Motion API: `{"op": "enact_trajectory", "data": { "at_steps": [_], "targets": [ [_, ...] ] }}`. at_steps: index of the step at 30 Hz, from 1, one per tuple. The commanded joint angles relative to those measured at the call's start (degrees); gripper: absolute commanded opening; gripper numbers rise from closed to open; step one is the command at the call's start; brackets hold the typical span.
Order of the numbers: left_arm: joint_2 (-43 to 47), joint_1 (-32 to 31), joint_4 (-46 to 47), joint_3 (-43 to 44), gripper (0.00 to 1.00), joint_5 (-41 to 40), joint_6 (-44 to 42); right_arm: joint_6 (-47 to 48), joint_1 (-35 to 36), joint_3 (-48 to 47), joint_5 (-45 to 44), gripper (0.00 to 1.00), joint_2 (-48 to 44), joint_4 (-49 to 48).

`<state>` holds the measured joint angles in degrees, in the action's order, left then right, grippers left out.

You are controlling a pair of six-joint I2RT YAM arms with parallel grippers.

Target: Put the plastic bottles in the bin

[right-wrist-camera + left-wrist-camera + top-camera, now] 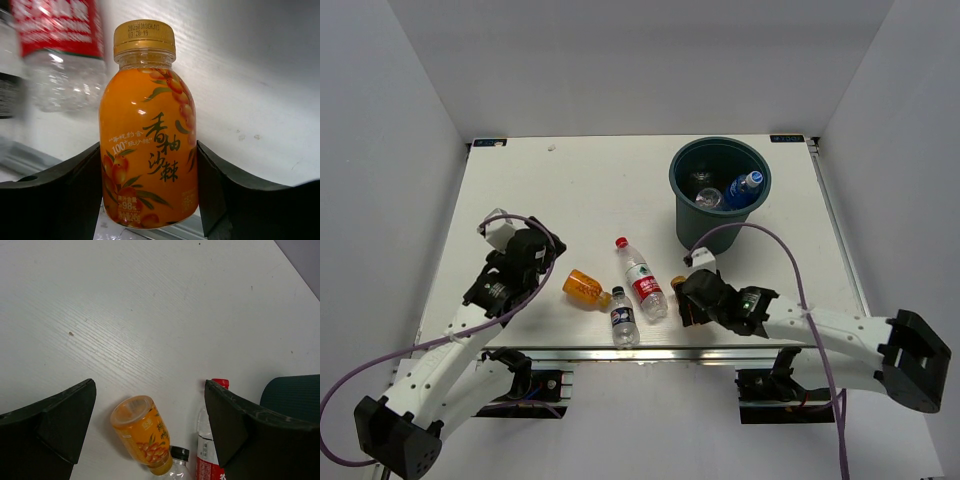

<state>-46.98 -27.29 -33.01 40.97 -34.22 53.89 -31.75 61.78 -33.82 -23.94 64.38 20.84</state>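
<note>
- Overhead view: the bin (690, 222) sits far right, with a blue-label bottle (745, 187) and a clear bottle (705, 197) already inside.
- Three more are bunched near the front edge: a loose orange bottle (585, 287) on its side, the red-label bottle (641, 278) and a small dark-label bottle (623, 322).
- The right gripper (686, 292) is just right of that bunch with only a sliver of orange showing at it. The left gripper (548, 268) points at the loose orange one from the left.
- Left wrist view: the fingers (60, 425) are spread wide with nothing in them. The loose orange bottle (142, 435) lies in the gap just past the tips, so my guess is it's lined up for a grab. The bin wall (292, 397) peeks in at the right.
- Right wrist view: this is what the overhead hides. A gold-capped orange bottle (150, 150) is pinched by its body between both fingers (55, 200), cap pointing away from the wrist, presumably headed for the bin. Can't tell if it's off the table. The red-label bottle (55, 50) is blurry beside it.
</note>
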Motion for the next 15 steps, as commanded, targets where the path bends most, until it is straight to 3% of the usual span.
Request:
{"op": "enact_trajectory", "data": {
  "at_steps": [1, 8, 11, 13, 15],
  "targets": [
    [0.75, 0.04, -1.09, -0.54, 0.98, -0.68, 1.57, 0.71, 0.36, -4.58, -1.46, 0.56, -5.22, 1.39],
    [0.66, 0.04, -0.65, -2.12, 0.98, 0.82, 1.48, 10.03, 0.36, -10.29, 7.93, 0.55, -13.84, -7.2],
    [0.75, 0.04, -0.21, -3.17, 0.98, 1.95, 1.84, 13.36, 0.27, -17.05, 4.28, 0.54, -12.18, -9.33],
    [0.75, 0.04, 1.81, -4.58, 0.98, 3.36, 1.05, 14.25, -1.3, -23.44, -4.33, 0.5, -10.34, -9.94],
    [0.14, 0.04, 1.82, -4.85, 0.98, 5.3, 0.78, 16.27, -4.46, -27.94, -4.81, 0.45, -6.82, -9.86]
  ]
}}
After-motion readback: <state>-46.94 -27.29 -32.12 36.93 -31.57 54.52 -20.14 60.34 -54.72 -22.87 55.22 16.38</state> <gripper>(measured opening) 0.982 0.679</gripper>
